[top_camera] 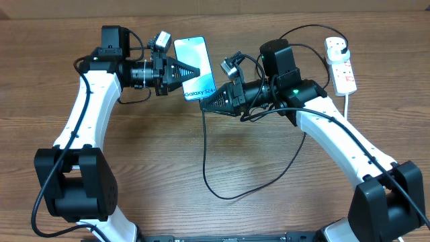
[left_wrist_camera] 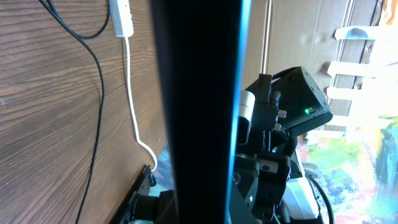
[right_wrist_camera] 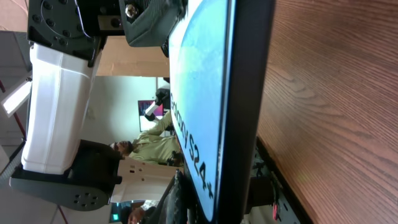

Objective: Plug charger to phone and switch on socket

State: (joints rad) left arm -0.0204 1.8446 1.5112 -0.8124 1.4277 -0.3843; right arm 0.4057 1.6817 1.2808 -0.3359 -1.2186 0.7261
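Phone [top_camera: 194,64]: screen up well above the far middle of the tabletop [top_camera: 154,168], clamped in the closed left fingers [top_camera: 180,70]. Its lower edge meets the closed right fingers [top_camera: 216,101]; the charger [top_camera: 203,148] cable issues at their tips, but whether they pinch the connector cannot be told. Seating the plug likely wants the tip squared to the port and pushed along the phone's length, with the left grip bracing. Room: both wrists crowd the phone, a slack cable loop lies on the bare near tabletop, and the socket [top_camera: 340,64] sits well apart by the far right edge.
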